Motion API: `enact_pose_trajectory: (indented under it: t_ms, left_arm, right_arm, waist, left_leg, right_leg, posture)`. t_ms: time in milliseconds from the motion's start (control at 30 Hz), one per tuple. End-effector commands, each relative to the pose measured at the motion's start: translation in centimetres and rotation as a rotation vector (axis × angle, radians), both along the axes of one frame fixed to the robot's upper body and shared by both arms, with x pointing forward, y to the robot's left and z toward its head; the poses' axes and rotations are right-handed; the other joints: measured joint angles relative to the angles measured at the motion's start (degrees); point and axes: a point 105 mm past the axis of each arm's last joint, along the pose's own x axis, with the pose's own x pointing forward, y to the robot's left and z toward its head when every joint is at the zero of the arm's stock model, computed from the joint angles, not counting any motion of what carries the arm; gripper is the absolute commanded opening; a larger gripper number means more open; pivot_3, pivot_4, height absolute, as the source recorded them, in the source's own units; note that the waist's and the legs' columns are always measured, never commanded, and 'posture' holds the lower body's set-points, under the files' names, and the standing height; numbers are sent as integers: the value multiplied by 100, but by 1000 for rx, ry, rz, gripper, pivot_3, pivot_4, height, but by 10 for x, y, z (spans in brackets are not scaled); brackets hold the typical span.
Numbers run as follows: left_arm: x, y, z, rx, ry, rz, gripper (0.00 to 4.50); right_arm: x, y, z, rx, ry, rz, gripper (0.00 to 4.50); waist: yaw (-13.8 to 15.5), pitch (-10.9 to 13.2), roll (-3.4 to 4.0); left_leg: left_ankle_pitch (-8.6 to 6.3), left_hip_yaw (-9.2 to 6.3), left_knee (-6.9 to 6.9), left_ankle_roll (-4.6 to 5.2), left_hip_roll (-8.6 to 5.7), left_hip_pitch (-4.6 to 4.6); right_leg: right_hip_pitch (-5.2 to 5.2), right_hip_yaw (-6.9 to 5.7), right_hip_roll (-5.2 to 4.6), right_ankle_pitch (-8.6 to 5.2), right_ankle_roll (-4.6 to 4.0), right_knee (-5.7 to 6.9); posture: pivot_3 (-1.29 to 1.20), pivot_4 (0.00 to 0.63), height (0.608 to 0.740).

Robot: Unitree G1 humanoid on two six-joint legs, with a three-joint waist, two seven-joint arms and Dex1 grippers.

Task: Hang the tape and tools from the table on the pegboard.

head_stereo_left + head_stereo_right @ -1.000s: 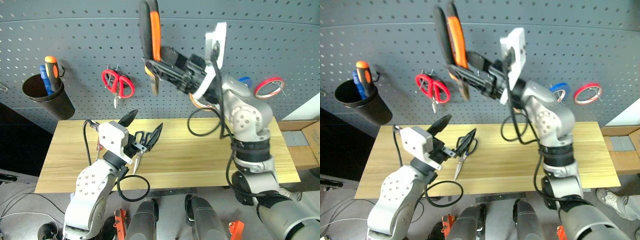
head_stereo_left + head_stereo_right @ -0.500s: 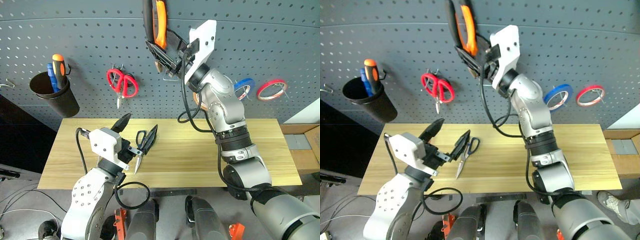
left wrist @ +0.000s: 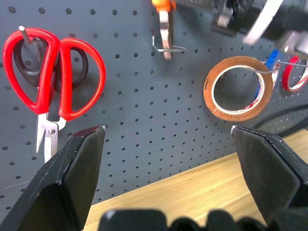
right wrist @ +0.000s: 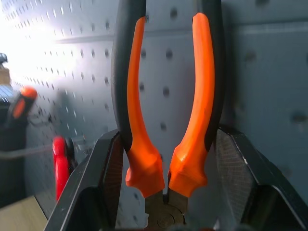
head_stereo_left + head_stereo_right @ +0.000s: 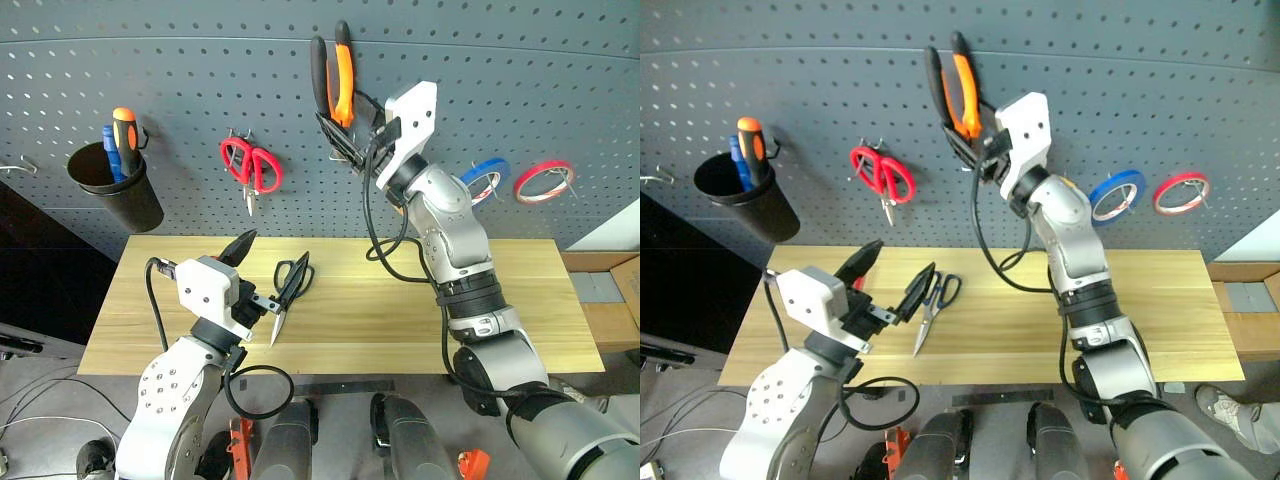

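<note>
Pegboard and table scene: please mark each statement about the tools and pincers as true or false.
1. The right pincer holds the pliers with the handles pointing up. True.
2. The dark-handled scissors hang on the pegboard. False: they lie on the table.
3. The left pincer is open and holds nothing. True.
4. The red-handled scissors lie on the table. False: they hang on the pegboard.
5. A black cup on the pegboard holds an orange-topped tool. True.
6. The blue tape ring lies on the table. False: it hangs on the pegboard, beside the red tape ring.
</note>
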Motion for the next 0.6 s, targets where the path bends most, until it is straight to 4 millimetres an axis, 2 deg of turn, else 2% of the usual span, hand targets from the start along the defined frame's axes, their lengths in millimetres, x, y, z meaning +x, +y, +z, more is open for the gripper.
enact_pose_trajectory:
  t_ms: [33, 200, 333, 400, 467, 567, 600]
  left_arm:
    - [-6, 0, 11, 3, -45, 0, 4500]
    - [-7, 2, 9, 9, -37, 6, 4500]
    - [-5, 5, 7, 15, -30, 17, 4500]
    - [-5, 6, 6, 17, -27, 22, 4500]
    - [-4, 7, 6, 17, -25, 27, 4500]
    - [-3, 8, 6, 17, -23, 29, 4500]
    - [-3, 8, 5, 17, -22, 29, 4500]
  right_arm:
    - [-13, -1, 14, -3, -116, -18, 2275]
    - [-12, 1, 7, 16, -89, -34, 2275]
    - [-7, 1, -13, -18, -19, -49, 2275]
    - [-4, -2, -17, -21, 4, -74, 3001]
    - [-2, -3, -18, -29, 8, -89, 3465]
    - [-3, -3, -18, -34, 4, -90, 4467]
    - [-4, -3, -17, -38, 1, -90, 4467]
  waist:
    - [2, -3, 0]
    - [5, -5, 0]
    - [16, -19, 1]
    - [15, -26, 2]
    - [15, -46, 2]
    - [15, -52, 2]
    - [16, -52, 2]
  left_leg:
    - [0, 0, 0, 0, 0, 0]
    - [0, 0, 0, -1, 0, 0]
    - [0, -1, -1, -1, 1, 0]
    - [0, 1, -1, -1, 0, 0]
    - [0, 0, -1, -1, 0, 1]
    - [1, 0, -1, -1, 0, 3]
    - [1, 1, 1, -1, 0, 4]
  right_leg:
    - [0, 0, 0, 0, 0, -1]
    - [-1, 1, 1, 0, 0, -2]
    - [-1, 0, 1, 0, 0, -3]
    - [0, 2, 1, 0, 0, -4]
    - [-1, 1, 2, 0, 0, -4]
    - [0, 2, 2, 0, 0, -2]
    - [2, 1, 2, 0, -1, 1]
  posture:
    - [123, 238, 740]
    - [128, 237, 740]
    - [129, 236, 740]
    - [127, 235, 740]
    - [125, 237, 740]
    - [121, 239, 740]
    - [120, 239, 740]
